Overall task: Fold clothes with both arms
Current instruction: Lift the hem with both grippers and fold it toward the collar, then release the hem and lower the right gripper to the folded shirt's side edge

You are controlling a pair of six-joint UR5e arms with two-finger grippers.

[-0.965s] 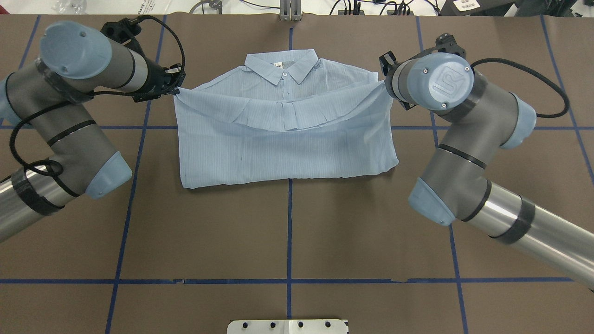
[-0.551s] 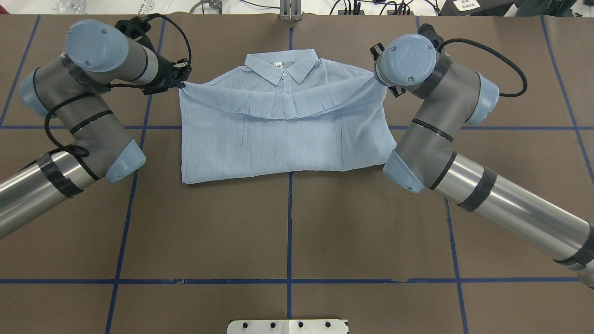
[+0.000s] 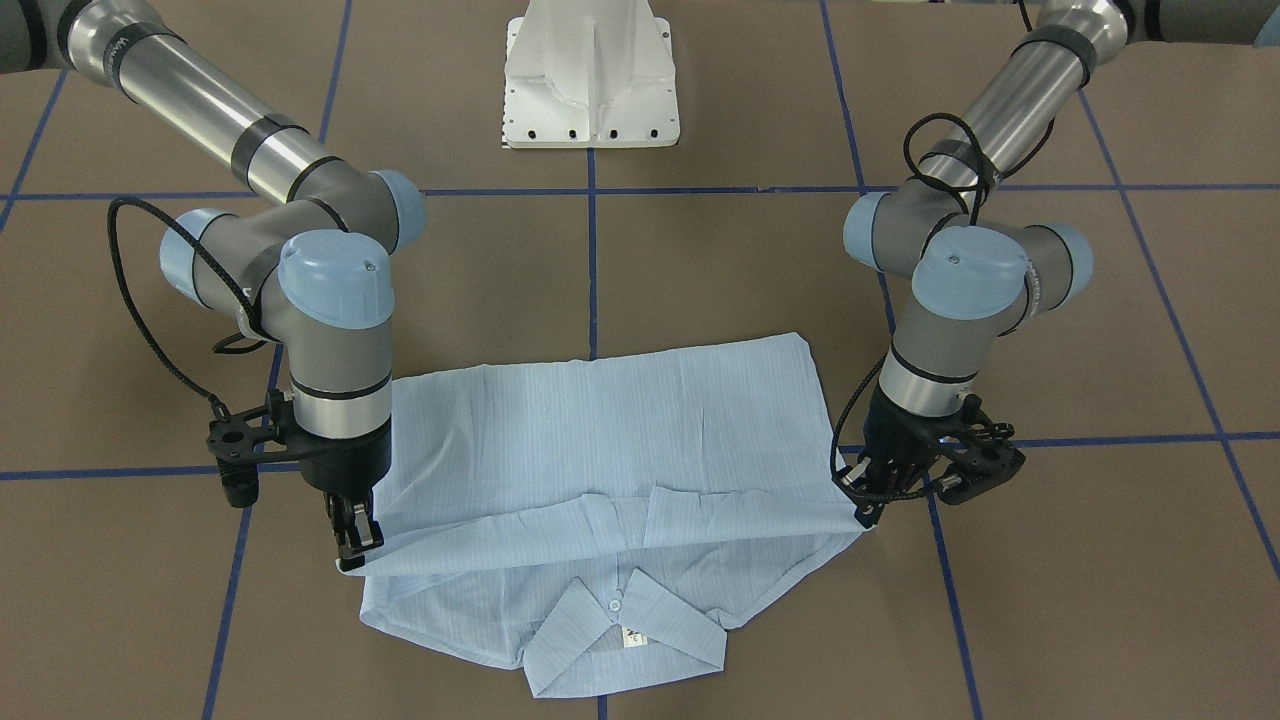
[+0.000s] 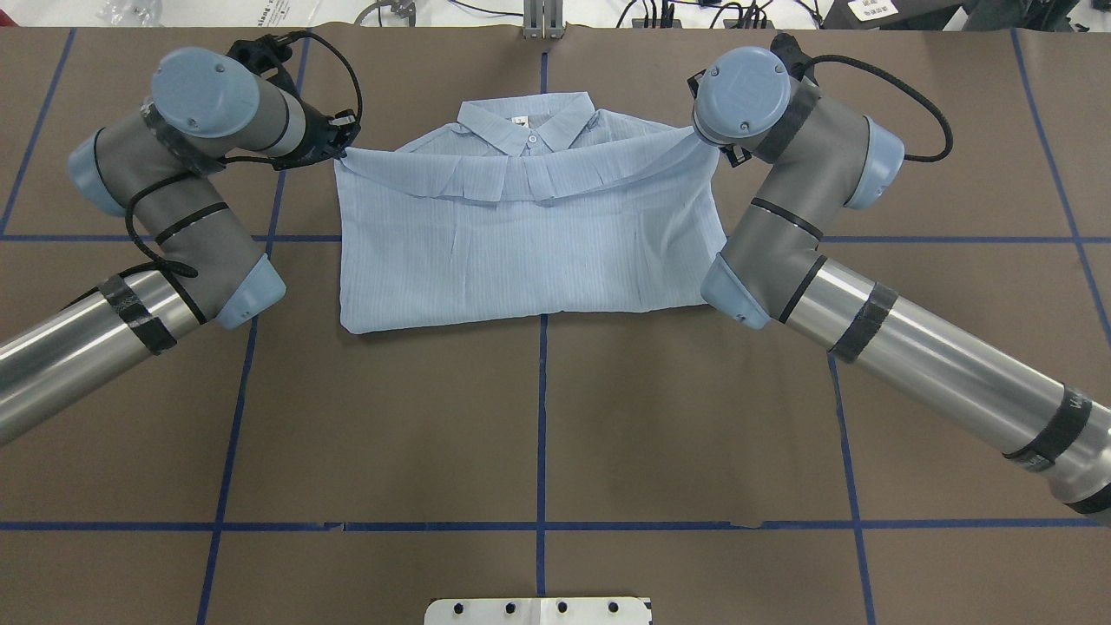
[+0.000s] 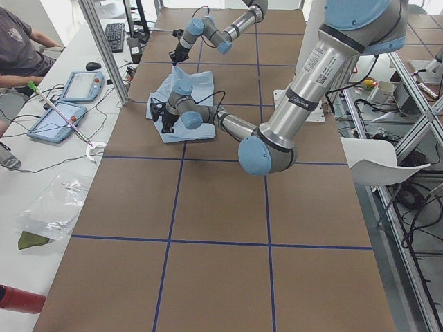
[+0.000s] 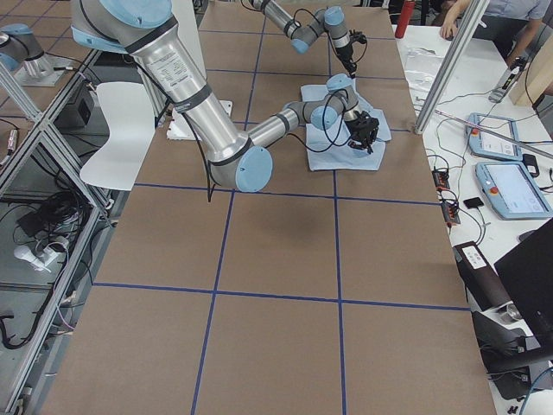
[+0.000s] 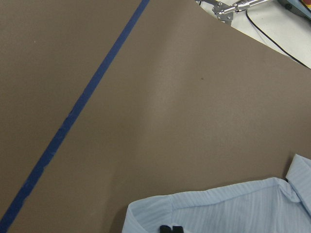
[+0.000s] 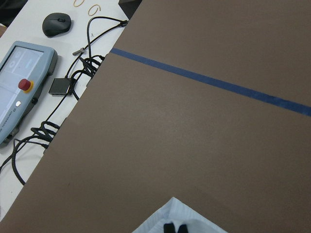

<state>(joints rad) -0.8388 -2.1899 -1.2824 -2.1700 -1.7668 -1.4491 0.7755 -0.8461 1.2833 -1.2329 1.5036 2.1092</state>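
brown table [image 4: 538,417] with blue tape lines [image 4: 541,486]. the shirt [image 4: 529,260], pale blue with fine stripes, lies at the table's far middle, across the centre tape line. its near edge is a fold, with the upper layer doubled over toward the far side. left arm [image 4: 174,234] and right arm [image 4: 807,252] reach in from either side. left gripper [image 4: 340,149] has its fingers pinched shut on the upper layer's left corner. right gripper [image 3: 352,545] is pinched shut on the right corner. in the overhead view it is mostly hidden under its own wrist. both wrist views show the black fingertips [image 7: 170,229] close together with pale cloth between them. the hem [image 4: 521,182] hangs between the two grippers, raised off the lower layer at the corners and sagging in the middle, just short of the collar [image 4: 527,121]. the collar lies flat on the table and is uncovered, with its top button [image 4: 531,139] and neck label [image 4: 519,121] showing. beyond the table's far right end are a teach pendant [image 8: 19,87], a mouse [image 8: 57,23] and loose cables [image 8: 92,63].
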